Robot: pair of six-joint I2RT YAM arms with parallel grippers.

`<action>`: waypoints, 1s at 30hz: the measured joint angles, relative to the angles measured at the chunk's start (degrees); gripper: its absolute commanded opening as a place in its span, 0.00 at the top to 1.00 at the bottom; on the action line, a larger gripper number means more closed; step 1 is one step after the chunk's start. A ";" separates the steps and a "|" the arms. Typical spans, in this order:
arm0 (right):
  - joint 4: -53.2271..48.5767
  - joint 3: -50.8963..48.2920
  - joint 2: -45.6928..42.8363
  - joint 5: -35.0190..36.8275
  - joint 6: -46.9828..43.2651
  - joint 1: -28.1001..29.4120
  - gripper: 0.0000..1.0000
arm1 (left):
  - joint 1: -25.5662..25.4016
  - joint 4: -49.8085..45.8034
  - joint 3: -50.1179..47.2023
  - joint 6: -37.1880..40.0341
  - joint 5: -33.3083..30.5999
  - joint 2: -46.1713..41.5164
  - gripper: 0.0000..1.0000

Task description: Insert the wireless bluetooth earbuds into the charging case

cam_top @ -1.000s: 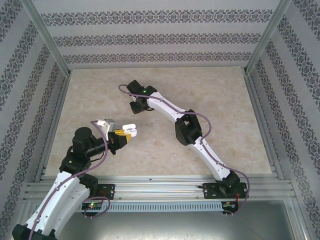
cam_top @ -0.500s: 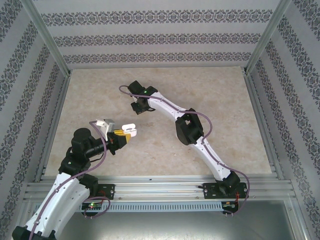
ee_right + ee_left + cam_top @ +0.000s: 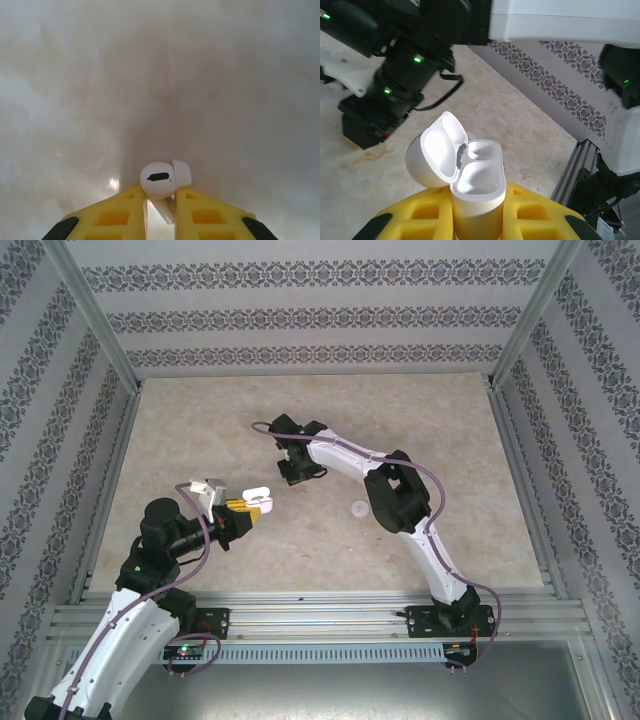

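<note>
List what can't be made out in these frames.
- Right wrist view: lower stem of the earbud, hidden between the right fingers.
- Left wrist view: base of the charging case, covered by the left fingers and cut off by the bottom edge.
- Top view: the pale round spot right of the case, too small to identify.

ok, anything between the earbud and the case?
Nothing visible. The right gripper holds an earbud, the left gripper holds the case with its lid open, and between them lies just table. The disc sits off that line.
</note>
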 measured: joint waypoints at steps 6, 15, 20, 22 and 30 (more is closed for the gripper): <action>6.60 -19.65 -11.58 -2.84 10.58 0.76 0.77 | 0.02 3.13 -2.47 -2.14 0.74 1.81 0.89; 14.97 -29.53 -17.44 -6.91 24.09 1.73 0.54 | 0.04 10.19 -3.50 -4.04 3.06 6.62 0.89; 13.62 -29.57 -18.45 -9.53 25.68 1.86 0.52 | 0.02 11.10 -3.50 -4.02 3.56 6.86 0.89; 12.61 -29.57 -19.67 -9.94 25.64 1.84 0.52 | 0.02 11.10 -3.50 -4.00 3.78 6.86 0.89; 3.82 -21.49 -21.07 -9.53 17.07 0.57 0.52 | 0.04 11.06 -3.50 -3.37 4.87 6.80 0.89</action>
